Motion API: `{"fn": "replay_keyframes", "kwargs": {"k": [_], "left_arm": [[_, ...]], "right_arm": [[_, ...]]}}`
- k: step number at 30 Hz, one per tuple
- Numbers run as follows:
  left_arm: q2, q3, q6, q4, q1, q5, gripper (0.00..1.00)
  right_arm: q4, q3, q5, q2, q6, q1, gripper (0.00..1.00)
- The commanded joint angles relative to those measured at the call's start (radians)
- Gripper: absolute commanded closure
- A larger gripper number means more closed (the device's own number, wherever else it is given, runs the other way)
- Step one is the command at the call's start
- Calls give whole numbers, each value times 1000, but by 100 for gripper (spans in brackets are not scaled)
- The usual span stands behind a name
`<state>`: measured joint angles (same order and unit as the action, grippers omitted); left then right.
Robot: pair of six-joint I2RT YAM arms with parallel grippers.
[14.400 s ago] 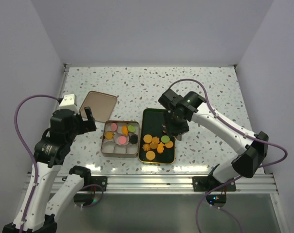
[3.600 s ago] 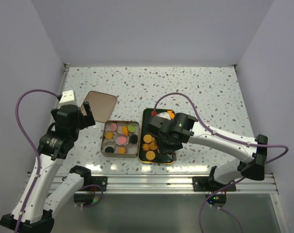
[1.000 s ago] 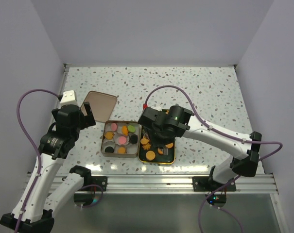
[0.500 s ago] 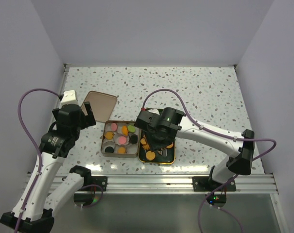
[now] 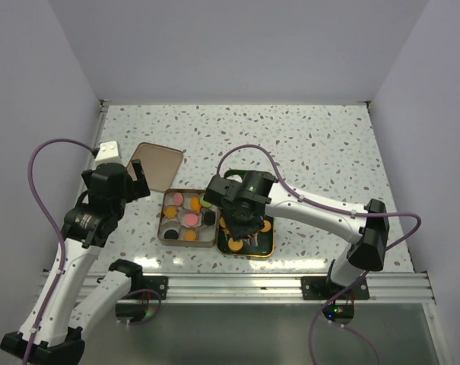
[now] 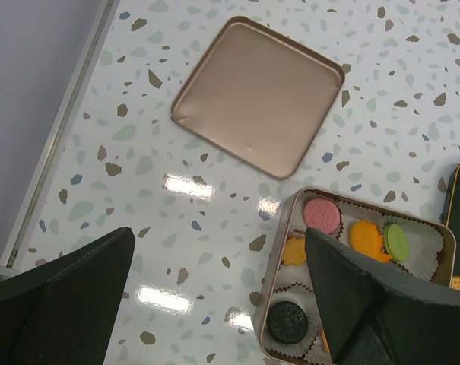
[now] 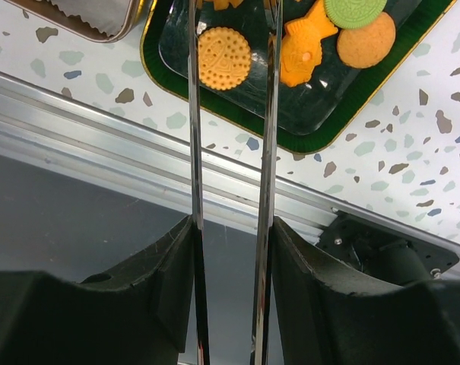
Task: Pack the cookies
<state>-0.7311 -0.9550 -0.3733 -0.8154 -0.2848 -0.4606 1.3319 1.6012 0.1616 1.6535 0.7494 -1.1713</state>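
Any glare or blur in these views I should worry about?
Left wrist: lamp glare spots on the table near the lid; left fingers dark and soft. Right wrist: shiny right fingers mirror-streaked, cookies sharp. Top: lamp glare on the table near the front rail.

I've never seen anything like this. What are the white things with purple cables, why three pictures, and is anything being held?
Those are two robot arms bolted at the near edge of a speckled table. The wide picture comes from a fixed camera above and behind them. The other two come from a small camera on each wrist, so each shows that arm's own fingers.

On the table lie a square tin lined with white paper cups, some holding cookies, its lid beside it, and a dark green tray with more cookies.

The left gripper hangs open near the lid, holding nothing. The right gripper has thin metal fingers that reach over the tray. Their tips run out of the picture, so I cannot tell whether they pinch a cookie.
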Motion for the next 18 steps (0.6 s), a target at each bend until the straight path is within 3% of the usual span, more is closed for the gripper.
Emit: {"fn": "replay_keyframes", "kwargs": {"k": [1, 11, 18], "left_arm": [[2, 2, 14, 53, -10, -18, 0], [-11, 2, 16, 55, -8, -18, 0], [-10, 2, 13, 52, -8, -23, 0]], "right_arm": [[-22, 9, -10, 14, -18, -1, 55], [-36, 31, -19, 45, -41, -1, 58], [-37, 31, -22, 39, -50, -1, 73]]}}
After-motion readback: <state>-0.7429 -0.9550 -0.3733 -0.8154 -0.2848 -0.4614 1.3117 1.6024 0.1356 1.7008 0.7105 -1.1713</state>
